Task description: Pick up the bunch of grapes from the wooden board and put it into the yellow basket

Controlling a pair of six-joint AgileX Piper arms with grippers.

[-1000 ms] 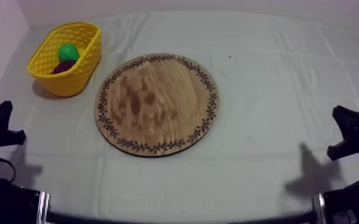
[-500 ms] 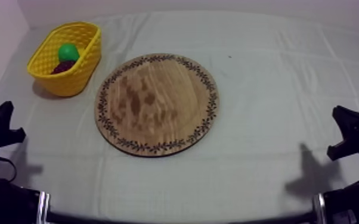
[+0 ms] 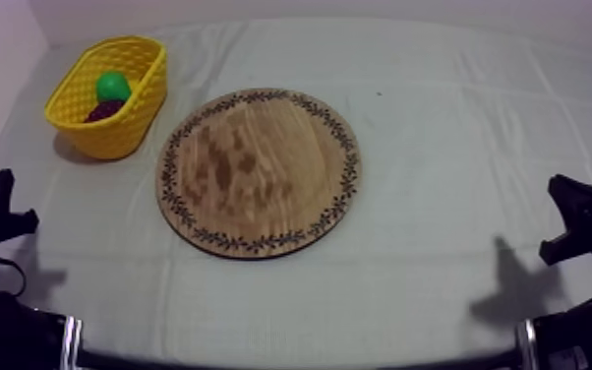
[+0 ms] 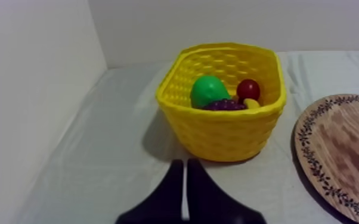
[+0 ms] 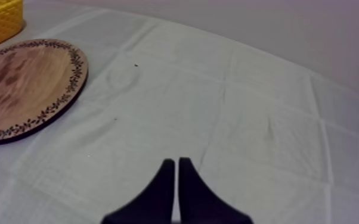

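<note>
- Yellow woven plastic basket [image 3: 115, 136] stands near the far left corner of the grey-white cloth-covered tabletop [image 3: 447, 138], close beside the round wooden board with a patterned rim [image 3: 259, 172] but apart from it.
- The dark purple bunch of grapes [image 4: 223, 105] lies inside the basket, against the wall nearest the left hand [image 4: 185, 179], next to a green pear [image 4: 209, 90] and a small red fruit [image 4: 248, 89].
- The left hand is held well above the tabletop, facing the basket, its fingers pressed together on nothing.
- The right hand [image 5: 176, 179] hangs over the tabletop, well apart from the board, its fingers likewise together.
</note>
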